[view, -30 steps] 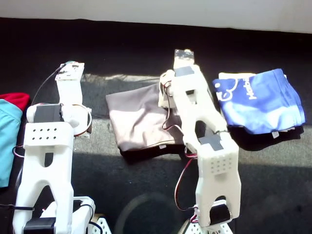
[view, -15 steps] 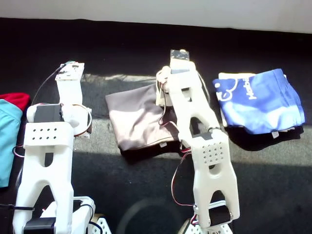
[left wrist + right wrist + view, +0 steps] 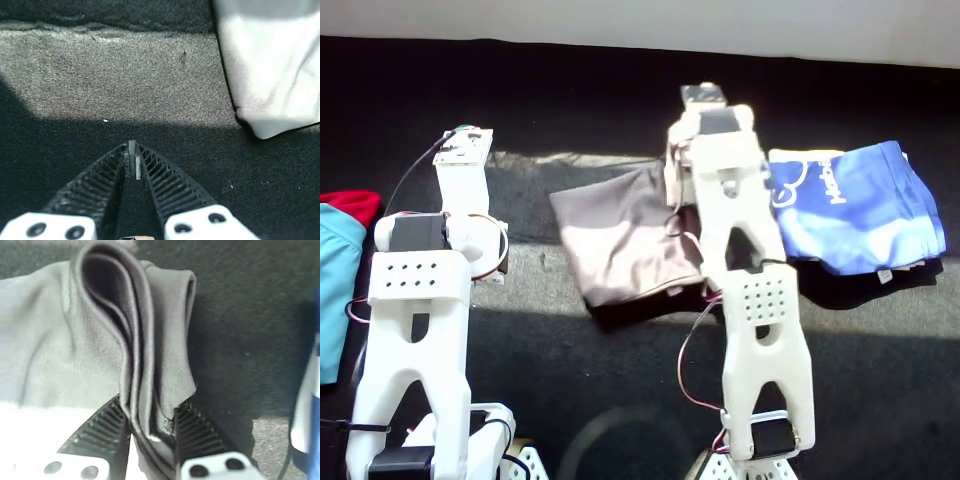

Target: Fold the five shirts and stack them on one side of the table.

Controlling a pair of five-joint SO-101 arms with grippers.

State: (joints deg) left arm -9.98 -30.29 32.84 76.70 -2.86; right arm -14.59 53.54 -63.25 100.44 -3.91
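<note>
Right pincer [image 3: 150,415]: clenched on the bunched, layered edge of the grey shirt [image 3: 620,245], fabric pinched between both jaws. The grey shirt lies folded at the middle of the dark surface [image 3: 520,90], with the right arm over the edge nearest the blue shirt [image 3: 860,210].

Left pincer [image 3: 131,160]: clenched with nothing in it, tips meeting, above bare surface, with a corner of the grey shirt nearby.

The blue shirt is folded and rests on a dark shirt [image 3: 850,280] at the right side. A teal shirt [image 3: 335,290] and a red shirt [image 3: 350,205] lie at the left edge, touching.
</note>
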